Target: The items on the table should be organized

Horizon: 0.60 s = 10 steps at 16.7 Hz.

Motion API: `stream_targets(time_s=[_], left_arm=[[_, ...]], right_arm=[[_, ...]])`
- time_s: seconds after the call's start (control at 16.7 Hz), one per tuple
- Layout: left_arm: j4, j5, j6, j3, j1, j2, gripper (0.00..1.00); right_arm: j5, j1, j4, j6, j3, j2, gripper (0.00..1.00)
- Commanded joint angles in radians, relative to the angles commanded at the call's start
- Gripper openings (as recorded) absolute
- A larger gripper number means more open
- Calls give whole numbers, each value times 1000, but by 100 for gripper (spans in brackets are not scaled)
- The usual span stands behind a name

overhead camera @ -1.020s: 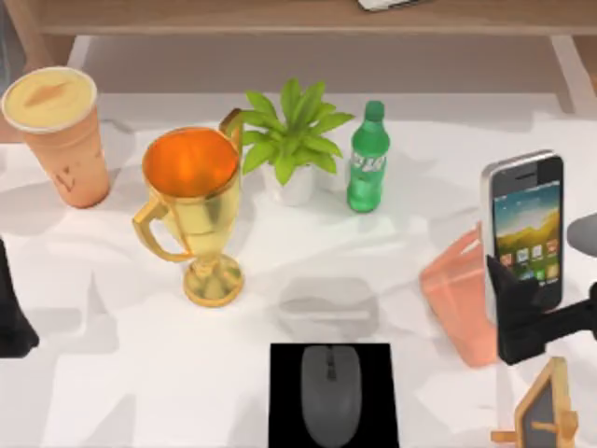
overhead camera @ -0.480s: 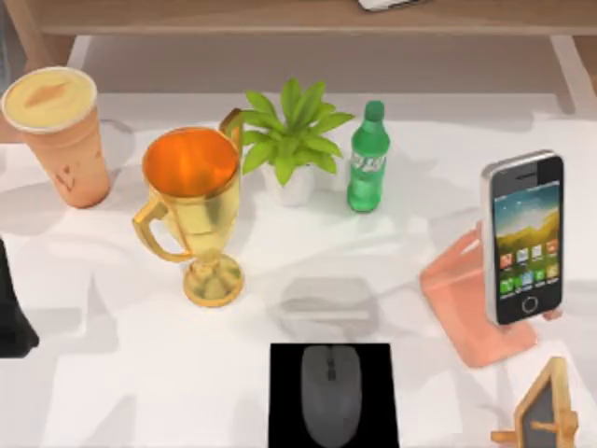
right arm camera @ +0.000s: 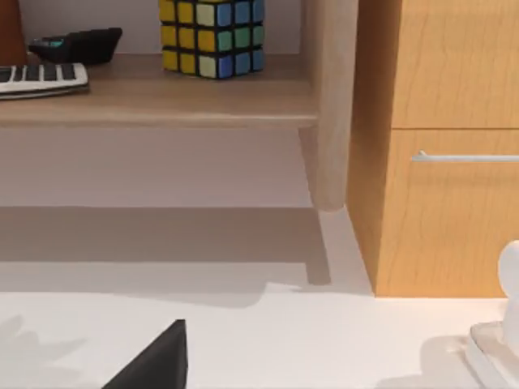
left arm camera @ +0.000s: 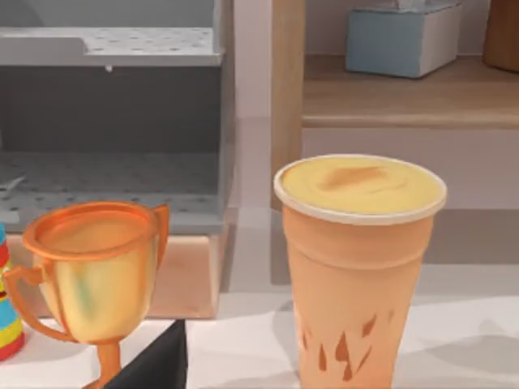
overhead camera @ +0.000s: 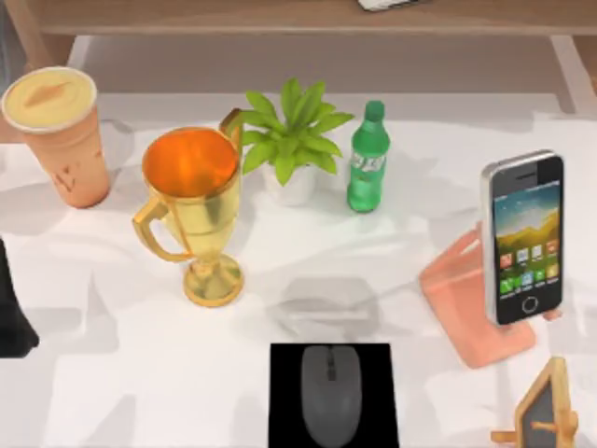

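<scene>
- Gone from the phone's lower right side since a second ago: right gripper, now a dark wedge low in the right wrist view, facing a wooden cabinet with a metal drawer handle and a multicoloured puzzle cube on a brown wooden shelf.
- Unmoved since then: silver-edged smartphone with colourful app screen, propped upright against a salmon-pink stand near the right edge of the table, screen facing the camera.
- Dark grey computer mouse, smooth and oval, lying centred on a black square mat at the near middle of the table.
- Tall peach cup with cream lid, upright at the far left corner, darker brown marks on its side.
- Between cup and phone: gold trophy with orange bowl, small green potted plant in a white pot, green plastic bottle just beside the plant.
- Small wooden-framed chalkboard sign at the near right corner.
- Wide flat white tabletop with faint pale-grey mottled patches, the shelf running along its far side.
- Left gripper parked at the left edge, looking at cup and trophy.
- Jaws of both grippers: cannot tell whether apart or together.
</scene>
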Motion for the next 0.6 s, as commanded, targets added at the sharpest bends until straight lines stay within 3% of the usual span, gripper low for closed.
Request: stream_targets(time_s=[0.36, 0.6], left_arm=[[8, 0, 2, -4, 1, 10, 100], [126, 4, 27, -50, 10, 156, 100]], right_arm=[[0, 0, 0, 0, 0, 0, 100], [0, 0, 0, 0, 0, 0, 100]])
